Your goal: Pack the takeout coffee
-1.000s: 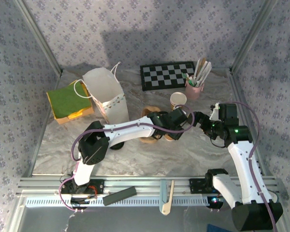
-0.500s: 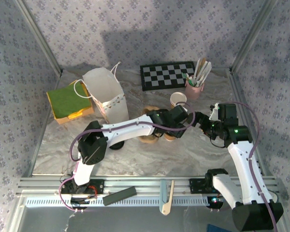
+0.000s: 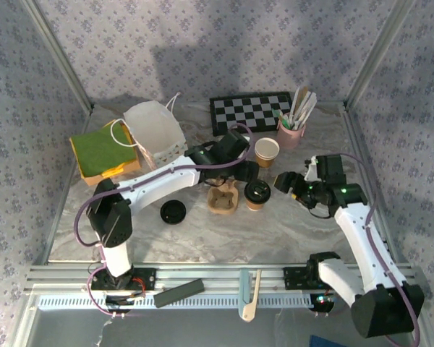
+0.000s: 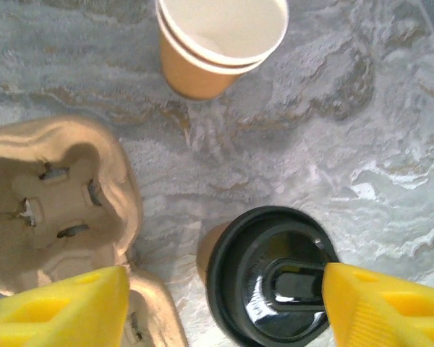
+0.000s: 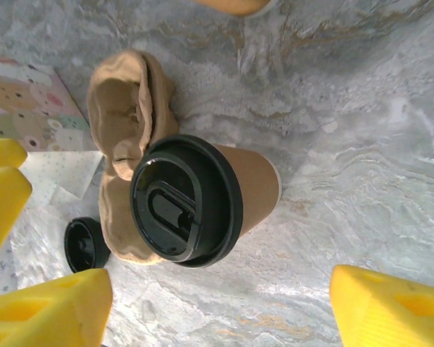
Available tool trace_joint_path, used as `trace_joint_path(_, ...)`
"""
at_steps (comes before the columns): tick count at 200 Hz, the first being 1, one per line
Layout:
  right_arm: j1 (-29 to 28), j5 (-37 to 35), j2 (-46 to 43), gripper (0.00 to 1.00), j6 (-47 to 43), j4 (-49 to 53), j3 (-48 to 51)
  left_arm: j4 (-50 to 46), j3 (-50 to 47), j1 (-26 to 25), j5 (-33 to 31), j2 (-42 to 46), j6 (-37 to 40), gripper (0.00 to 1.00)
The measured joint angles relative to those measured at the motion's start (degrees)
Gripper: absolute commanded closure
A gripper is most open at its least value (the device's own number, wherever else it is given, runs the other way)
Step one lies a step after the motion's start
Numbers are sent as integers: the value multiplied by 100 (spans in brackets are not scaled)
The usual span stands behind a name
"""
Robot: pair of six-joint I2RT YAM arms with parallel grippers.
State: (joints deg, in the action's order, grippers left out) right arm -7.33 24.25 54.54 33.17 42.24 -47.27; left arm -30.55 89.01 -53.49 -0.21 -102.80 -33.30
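The takeout coffee (image 3: 257,193), a tan paper cup with a black lid, stands upright on the marble table beside the pulp tray (image 3: 223,199). My left gripper (image 3: 246,172) hovers open just behind and above it. In the left wrist view the lidded cup (image 4: 271,275) lies below the gripper (image 4: 224,314), with the right yellow finger (image 4: 390,311) overlapping the lid's edge and the left one over the tray (image 4: 58,195). My right gripper (image 3: 283,181) is open to the cup's right, apart from it. The right wrist view has the cup (image 5: 202,195) well ahead of that gripper (image 5: 217,318).
A stack of open paper cups (image 3: 267,152) stands behind the coffee. A loose black lid (image 3: 173,212) lies left of the tray. The white paper bag (image 3: 155,134), a checkerboard (image 3: 249,112), a pink cup of stirrers (image 3: 293,130) and a green-and-yellow box (image 3: 105,152) line the back.
My left arm has drawn back from over the cup, uncovering it. The right gripper has hardly moved. Both jaws have narrowed a little.
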Motion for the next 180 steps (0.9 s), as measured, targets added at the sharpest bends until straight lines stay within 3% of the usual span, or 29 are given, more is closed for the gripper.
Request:
trace_joint_path(76,-619,-127,1038,38,-24,-470,13,129,-308,94,839,-70,-223,39)
trace_joint_path(180,-745,-199,1696,42,-24,-870,-107,216,-310,101,1010,-433,-234,43)
